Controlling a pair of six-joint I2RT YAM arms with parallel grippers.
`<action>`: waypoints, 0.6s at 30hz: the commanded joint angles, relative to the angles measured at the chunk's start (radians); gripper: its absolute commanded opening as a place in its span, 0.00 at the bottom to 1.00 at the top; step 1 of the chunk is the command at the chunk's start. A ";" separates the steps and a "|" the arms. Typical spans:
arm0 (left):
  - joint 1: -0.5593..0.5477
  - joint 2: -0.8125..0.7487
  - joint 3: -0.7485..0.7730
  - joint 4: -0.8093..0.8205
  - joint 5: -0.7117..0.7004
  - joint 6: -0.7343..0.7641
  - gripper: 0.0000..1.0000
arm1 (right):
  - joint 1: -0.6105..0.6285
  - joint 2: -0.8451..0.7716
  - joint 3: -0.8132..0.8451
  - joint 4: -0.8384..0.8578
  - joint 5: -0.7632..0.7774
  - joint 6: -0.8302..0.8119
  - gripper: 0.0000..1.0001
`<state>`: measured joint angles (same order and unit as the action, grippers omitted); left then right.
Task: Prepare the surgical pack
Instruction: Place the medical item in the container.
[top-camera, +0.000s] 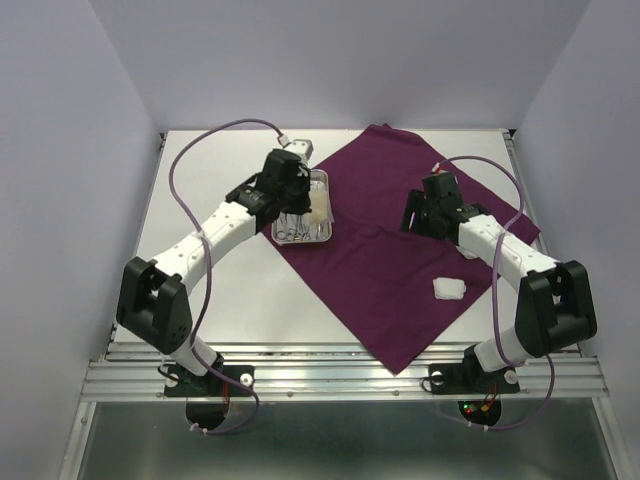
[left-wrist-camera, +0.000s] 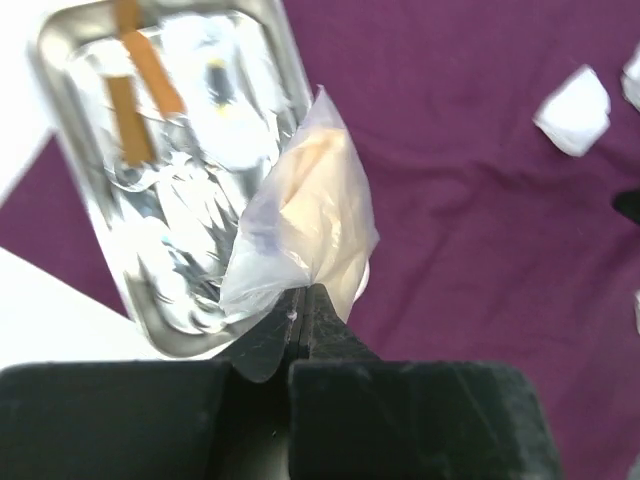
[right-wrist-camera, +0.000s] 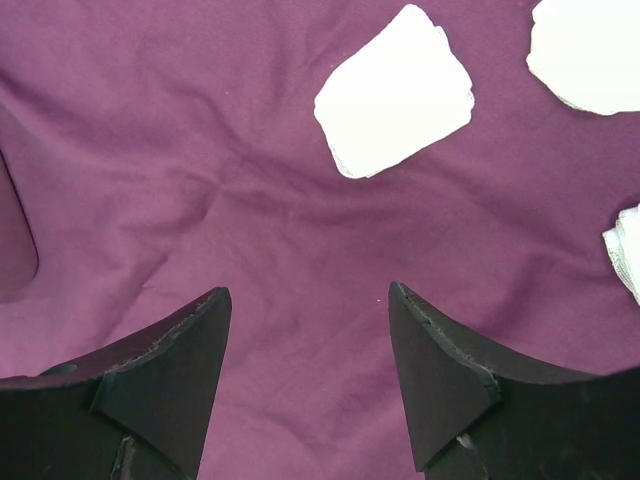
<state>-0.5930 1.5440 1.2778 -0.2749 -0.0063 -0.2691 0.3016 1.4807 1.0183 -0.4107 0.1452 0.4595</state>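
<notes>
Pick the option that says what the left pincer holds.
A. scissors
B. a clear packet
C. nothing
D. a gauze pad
B: in the left wrist view the left pincer is shut on a corner of the packet, which hangs over the edge of the tray.

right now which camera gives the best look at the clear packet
The left wrist view: the clear packet fills mid-frame, pinched at its bottom edge by the shut left gripper, over the tray's right side. The top view shows just a small pale patch over the tray's right side. The right wrist view shows none of it, only cloth and gauze pads.
</notes>
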 joint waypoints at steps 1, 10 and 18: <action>0.109 0.078 0.110 -0.010 0.127 0.119 0.00 | -0.004 -0.023 0.020 0.026 -0.016 -0.010 0.69; 0.237 0.315 0.265 0.000 0.324 0.176 0.00 | -0.004 -0.046 0.009 0.015 -0.053 -0.001 0.69; 0.288 0.464 0.406 -0.043 0.261 0.212 0.00 | -0.004 -0.066 -0.006 0.007 -0.065 0.015 0.69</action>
<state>-0.3214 2.0090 1.5833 -0.3096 0.2619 -0.0967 0.3016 1.4548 1.0180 -0.4118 0.0925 0.4679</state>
